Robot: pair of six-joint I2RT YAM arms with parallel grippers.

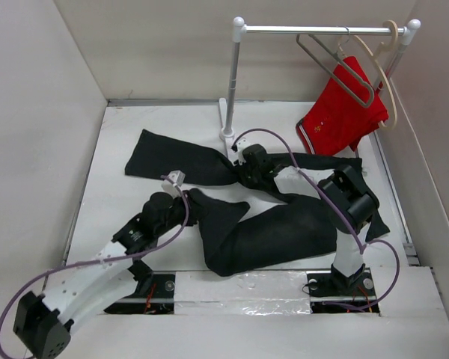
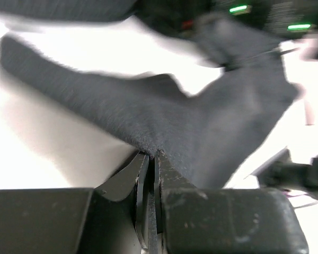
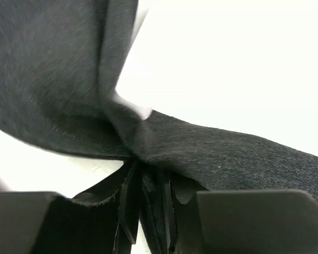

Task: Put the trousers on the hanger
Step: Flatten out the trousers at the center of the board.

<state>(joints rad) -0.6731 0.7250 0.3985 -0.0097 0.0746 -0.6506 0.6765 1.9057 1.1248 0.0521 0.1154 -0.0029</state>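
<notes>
The black trousers point(image 1: 284, 232) lie spread across the white table, one leg reaching to the far left and the bulk at the near middle. My left gripper point(image 1: 188, 199) is shut on the end of the trousers' near leg; the left wrist view shows the fabric point(image 2: 164, 116) pinched at my closed gripper point(image 2: 152, 156). My right gripper point(image 1: 243, 166) is part open around the trousers just in front of the rack's post; the right wrist view shows cloth point(image 3: 228, 153) bunched in the gripper point(image 3: 148, 172). The thin grey metal hanger point(image 1: 343, 71) hangs empty on the rail at the back right.
A white clothes rack point(image 1: 232, 82) stands at the back, its rail point(image 1: 314, 30) running right. A cream hanger point(image 1: 382, 75) on it carries red shorts point(image 1: 340, 112). White walls enclose the table on the left, back and right.
</notes>
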